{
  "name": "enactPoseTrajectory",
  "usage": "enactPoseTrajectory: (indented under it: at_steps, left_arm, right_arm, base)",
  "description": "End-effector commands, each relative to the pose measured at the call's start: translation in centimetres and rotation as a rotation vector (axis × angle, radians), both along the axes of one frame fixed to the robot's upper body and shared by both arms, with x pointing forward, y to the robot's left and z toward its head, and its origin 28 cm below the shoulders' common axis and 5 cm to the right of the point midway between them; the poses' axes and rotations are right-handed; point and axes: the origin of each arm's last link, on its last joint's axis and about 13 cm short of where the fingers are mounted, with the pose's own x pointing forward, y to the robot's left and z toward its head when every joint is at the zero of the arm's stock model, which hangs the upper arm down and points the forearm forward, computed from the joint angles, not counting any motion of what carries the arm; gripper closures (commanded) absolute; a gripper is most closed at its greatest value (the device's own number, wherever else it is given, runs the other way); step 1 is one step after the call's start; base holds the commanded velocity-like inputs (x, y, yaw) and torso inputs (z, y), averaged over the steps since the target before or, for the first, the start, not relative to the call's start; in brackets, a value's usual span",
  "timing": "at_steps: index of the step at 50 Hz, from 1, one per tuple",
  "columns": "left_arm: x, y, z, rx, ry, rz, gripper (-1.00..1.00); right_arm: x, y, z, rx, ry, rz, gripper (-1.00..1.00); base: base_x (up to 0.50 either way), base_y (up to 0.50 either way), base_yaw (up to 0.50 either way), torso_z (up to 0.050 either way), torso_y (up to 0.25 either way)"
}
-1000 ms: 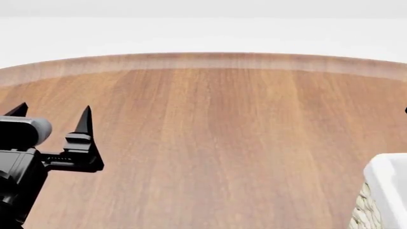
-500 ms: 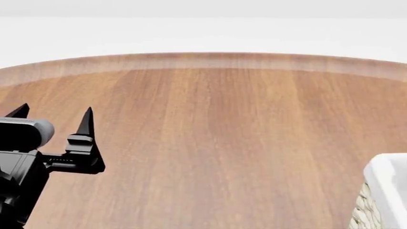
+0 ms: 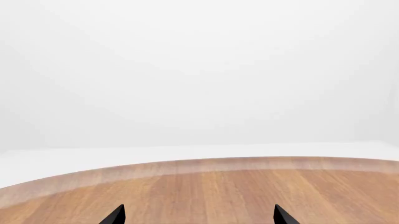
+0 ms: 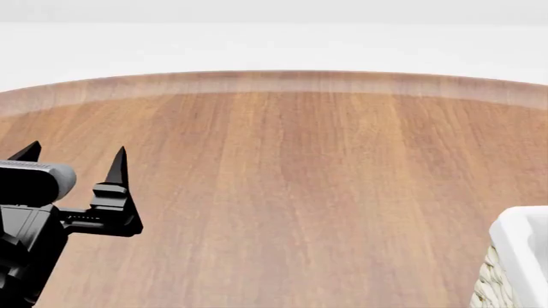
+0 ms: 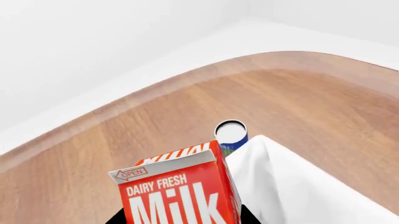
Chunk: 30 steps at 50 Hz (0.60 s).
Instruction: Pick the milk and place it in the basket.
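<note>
The milk [image 5: 177,189], a carton with a red top and white "Milk" lettering, fills the near part of the right wrist view. My right gripper [image 5: 181,220] is shut on it, with a black jaw on each side. The cloth-lined rim of the basket [image 5: 293,186] lies right beside the carton. In the head view only a corner of the basket [image 4: 520,253] shows at the lower right; the milk and the right gripper are out of that view. My left gripper [image 4: 76,160] is open and empty above the table at the left, and its tips [image 3: 116,215] show in the left wrist view.
A small blue can with a white lid [image 5: 231,133] stands just beyond the milk, against the basket's cloth. The round wooden table [image 4: 283,179] has its far curved edge [image 4: 274,80] against a white floor.
My left gripper has drifted slightly right and down in the head view. The basket corner sits in the same place in view.
</note>
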Motion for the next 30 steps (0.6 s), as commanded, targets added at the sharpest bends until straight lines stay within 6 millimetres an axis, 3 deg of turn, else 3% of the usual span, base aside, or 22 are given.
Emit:
enactPoseTrajectory:
  at_steps: [1,13,30]
  left_arm:
    - [0.0,0.0,0.0,0.002,-0.001,0.000,-1.00]
    - [0.0,0.0,0.1,0.004,-0.001,0.002,-1.00]
    - [0.0,0.0,0.2,0.004,-0.003,0.003,-1.00]
  right_arm:
    - [0.3,-0.2,-0.7,0.030,-0.021,0.009,1.00]
    - [-0.3,-1.2,-1.8,-0.003,0.029,-0.089,1.00]
    - [0.4,-1.1,-2.8,0.007,0.057,-0.071,1.00]
  base:
    - [0.00,0.00,0.00,0.000,0.000]
    - [0.00,0.00,0.00,0.001,0.002]
    - [0.00,0.00,0.00,0.001,0.001]
